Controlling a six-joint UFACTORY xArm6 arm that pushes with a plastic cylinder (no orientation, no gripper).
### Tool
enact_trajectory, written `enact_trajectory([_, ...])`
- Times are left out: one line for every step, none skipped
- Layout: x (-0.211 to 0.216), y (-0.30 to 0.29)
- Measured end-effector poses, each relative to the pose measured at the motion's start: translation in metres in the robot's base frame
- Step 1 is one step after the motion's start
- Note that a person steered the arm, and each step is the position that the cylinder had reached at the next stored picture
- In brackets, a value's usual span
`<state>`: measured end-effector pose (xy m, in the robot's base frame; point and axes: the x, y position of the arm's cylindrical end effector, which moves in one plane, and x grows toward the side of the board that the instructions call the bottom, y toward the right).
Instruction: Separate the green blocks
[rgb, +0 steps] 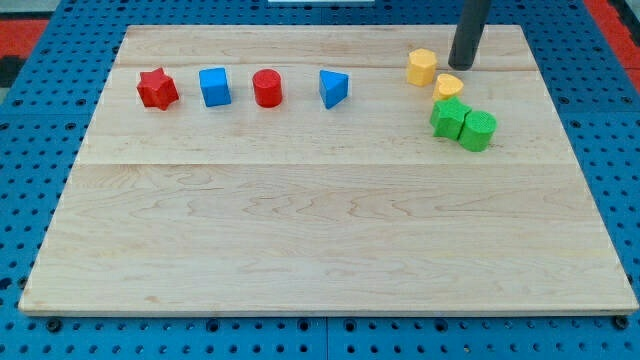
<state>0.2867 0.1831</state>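
Two green blocks touch each other at the view's upper right: a green star-like block (448, 118) and a green cylinder (478, 130) to its right. My tip (462, 65) is near the board's top edge, above the green pair and apart from it. It stands between a yellow block (422, 67) on its left and a second yellow block (449, 86) just below it. That second yellow block sits right above the green star-like block.
A row runs along the view's upper left: a red star (158, 89), a blue cube (214, 87), a red cylinder (267, 88) and a blue triangular block (333, 88). The wooden board (320, 230) lies on a blue pegboard surface.
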Motion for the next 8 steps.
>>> enact_trajectory([0.014, 0.0])
enact_trajectory([0.04, -0.004])
enact_trajectory([0.079, -0.005])
enact_trajectory([0.098, -0.004])
enact_trajectory([0.118, -0.009])
enact_trajectory([0.133, -0.01])
enact_trajectory([0.145, -0.011])
enact_trajectory([0.138, 0.0])
